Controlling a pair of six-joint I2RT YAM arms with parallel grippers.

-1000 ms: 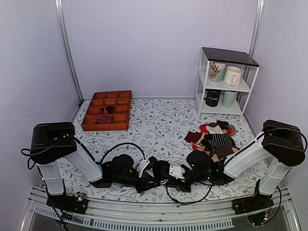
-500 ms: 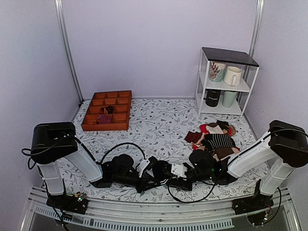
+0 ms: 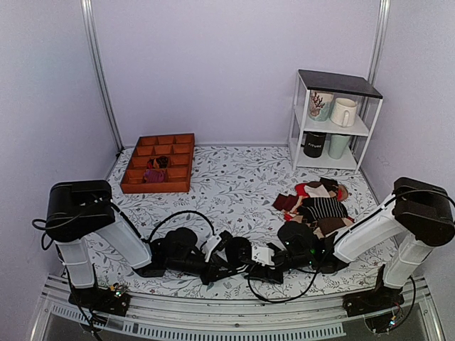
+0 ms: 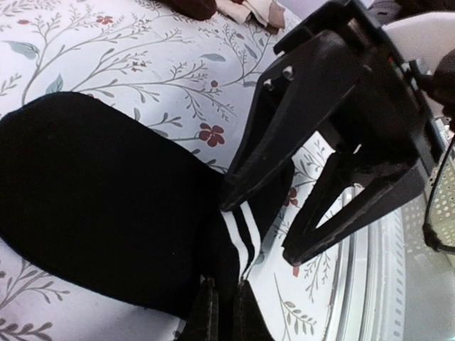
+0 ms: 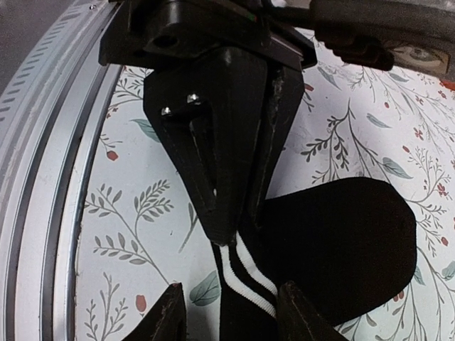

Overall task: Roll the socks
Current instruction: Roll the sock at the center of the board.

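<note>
both reach low: left hand (image 4: 222, 305) pinches the socks (image 4: 106, 199); right hand (image 5: 231, 305) straddles them, spread wide.

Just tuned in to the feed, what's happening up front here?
Both arms are down low at the near edge, on the black socks. The left gripper is pinched shut on their white-striped end; the right gripper is open, straddling that same end. The socks lie flat on the flowered table, not yet rolled.

The right gripper's (image 5: 234, 316) fingers stand spread either side of the socks' (image 5: 334, 249) white-striped cuff, which the left gripper (image 5: 234, 229), just ahead, pinches over the floral table (image 5: 128, 213).
</note>
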